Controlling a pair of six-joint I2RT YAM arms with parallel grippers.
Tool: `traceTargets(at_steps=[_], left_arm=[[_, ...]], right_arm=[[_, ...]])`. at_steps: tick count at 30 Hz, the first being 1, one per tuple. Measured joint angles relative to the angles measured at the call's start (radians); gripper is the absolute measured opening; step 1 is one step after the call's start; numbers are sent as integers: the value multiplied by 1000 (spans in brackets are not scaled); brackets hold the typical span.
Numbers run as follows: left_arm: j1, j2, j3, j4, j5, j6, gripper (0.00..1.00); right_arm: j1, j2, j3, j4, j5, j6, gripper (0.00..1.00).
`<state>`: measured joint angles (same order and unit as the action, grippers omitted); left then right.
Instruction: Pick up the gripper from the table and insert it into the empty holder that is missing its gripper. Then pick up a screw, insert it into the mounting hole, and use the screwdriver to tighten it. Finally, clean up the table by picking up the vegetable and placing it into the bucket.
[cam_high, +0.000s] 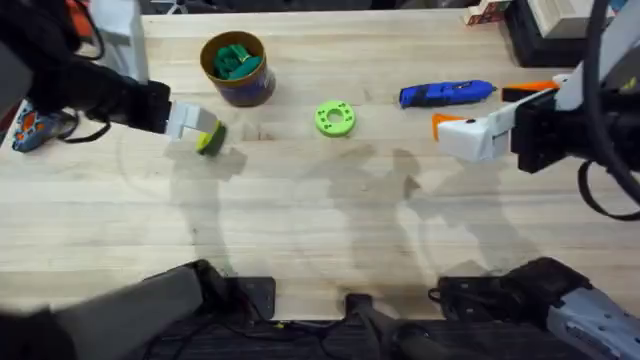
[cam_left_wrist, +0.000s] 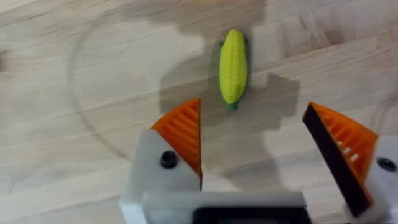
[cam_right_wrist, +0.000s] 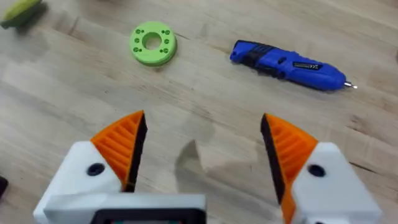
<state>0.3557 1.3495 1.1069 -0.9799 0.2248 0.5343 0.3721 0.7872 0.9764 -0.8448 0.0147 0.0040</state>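
Vegetable (cam_left_wrist: 232, 66) lying flat on the worktop (cam_high: 320, 230) toward its left edge, just under the left claw (cam_left_wrist: 255, 149), apart from both spread orange pads. Looking like hard, light moulded plastic with a bumpy kernel skin: stiff, not fragile, probably rolling or squirting out if pinched near a tapered end. Best taking hold across the thick yellow middle, pads closing on the long sides. Hanging wide open over bare wood near the right edge, the right claw (cam_right_wrist: 202, 149), gripping nothing. Farther out, green ring disc (cam_high: 335, 118) sitting mid-worktop, screwdriver (cam_high: 446, 94) lying beyond it to the right. Standing near the far edge just behind the vegetable, the bucket (cam_high: 237, 68), green pieces already inside.
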Motion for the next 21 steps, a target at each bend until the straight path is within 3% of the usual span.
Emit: traceTargets(at_steps=[8,15,19,20,21], left_arm=[[0,211,0,37,8,47,985],[-9,300,0,78,-18,58,985],[-40,321,0,95,-46,61,985],[-83,339,0,107,-82,61,986],[-92,344,0,107,-89,61,986]], right_arm=[[0,0,0,0,0,0,994],[0,0,0,0,0,0,994],[0,0,0,0,0,0,994],[0,0,0,-1,0,0,994],[0,0,0,0,0,0,994]])
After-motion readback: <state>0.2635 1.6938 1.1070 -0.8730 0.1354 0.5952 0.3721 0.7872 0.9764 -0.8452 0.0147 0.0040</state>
